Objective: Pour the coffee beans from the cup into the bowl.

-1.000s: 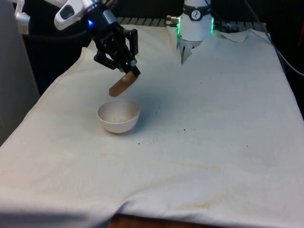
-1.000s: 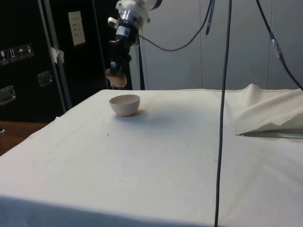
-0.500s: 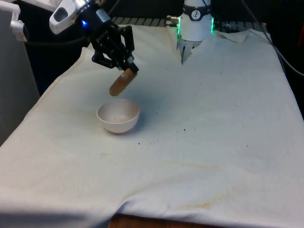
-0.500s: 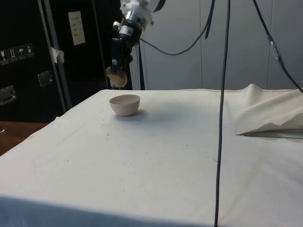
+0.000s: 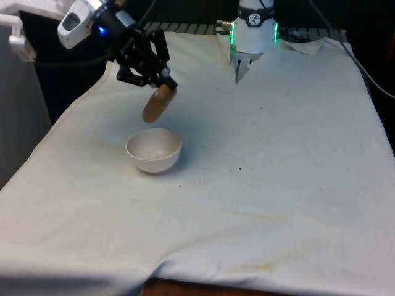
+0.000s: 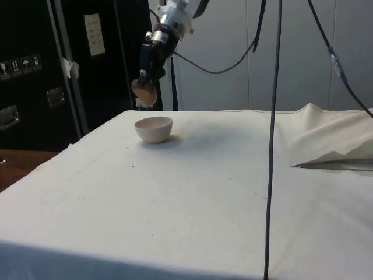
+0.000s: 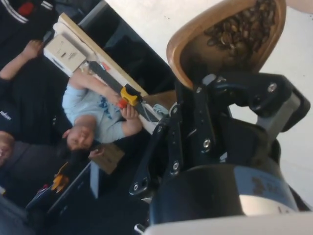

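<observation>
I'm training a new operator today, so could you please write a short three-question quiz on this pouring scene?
1. True or false: the gripper holds the cup tilted above the bowl.
2. What does the wrist view show inside the cup?
A. coffee beans
B. water
C. sugar
3. Fill in: dark specks lie on the white ____ beside the bowl.

Key: 1 true; 2 A; 3 cloth.

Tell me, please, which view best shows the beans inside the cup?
The wrist view: it looks into the tilted cup, where the beans lie heaped toward the rim. In the front view the cup hangs from the gripper above the bowl, outside only. The side view shows the same, cup over bowl.
</observation>
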### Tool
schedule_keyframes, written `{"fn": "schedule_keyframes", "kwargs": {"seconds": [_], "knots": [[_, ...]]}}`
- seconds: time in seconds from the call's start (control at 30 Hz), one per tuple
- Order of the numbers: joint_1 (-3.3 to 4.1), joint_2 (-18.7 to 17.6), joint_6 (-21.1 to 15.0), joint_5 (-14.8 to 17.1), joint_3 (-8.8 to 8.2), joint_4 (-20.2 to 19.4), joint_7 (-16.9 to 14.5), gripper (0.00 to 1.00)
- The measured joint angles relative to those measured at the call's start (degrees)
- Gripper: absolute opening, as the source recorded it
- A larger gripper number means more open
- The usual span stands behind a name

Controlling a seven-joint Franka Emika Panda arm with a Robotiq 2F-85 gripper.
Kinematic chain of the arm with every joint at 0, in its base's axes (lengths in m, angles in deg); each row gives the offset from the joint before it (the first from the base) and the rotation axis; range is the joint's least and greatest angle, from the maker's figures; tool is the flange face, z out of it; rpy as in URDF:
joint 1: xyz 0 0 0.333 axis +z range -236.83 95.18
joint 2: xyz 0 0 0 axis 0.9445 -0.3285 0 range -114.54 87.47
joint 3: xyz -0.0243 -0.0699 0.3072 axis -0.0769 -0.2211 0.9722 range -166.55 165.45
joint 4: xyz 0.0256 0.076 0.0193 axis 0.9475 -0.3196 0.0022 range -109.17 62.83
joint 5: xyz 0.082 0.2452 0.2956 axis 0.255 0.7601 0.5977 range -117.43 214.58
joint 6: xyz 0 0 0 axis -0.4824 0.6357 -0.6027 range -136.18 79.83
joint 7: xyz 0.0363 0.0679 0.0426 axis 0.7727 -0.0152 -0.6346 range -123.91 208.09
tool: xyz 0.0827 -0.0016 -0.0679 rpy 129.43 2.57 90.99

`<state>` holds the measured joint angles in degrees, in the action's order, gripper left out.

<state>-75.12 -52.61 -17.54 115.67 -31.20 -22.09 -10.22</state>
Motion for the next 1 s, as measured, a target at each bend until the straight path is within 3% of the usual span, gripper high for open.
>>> {"fn": "schedule_keyframes", "kwargs": {"seconds": [0.7,1.0], "knots": [[-0.86,-3.5,9.9,8.2,-4.30,1.9,-2.2,0.03],[-1.09,-4.7,12.9,11.6,-5.27,2.0,-2.2,0.03]]}}
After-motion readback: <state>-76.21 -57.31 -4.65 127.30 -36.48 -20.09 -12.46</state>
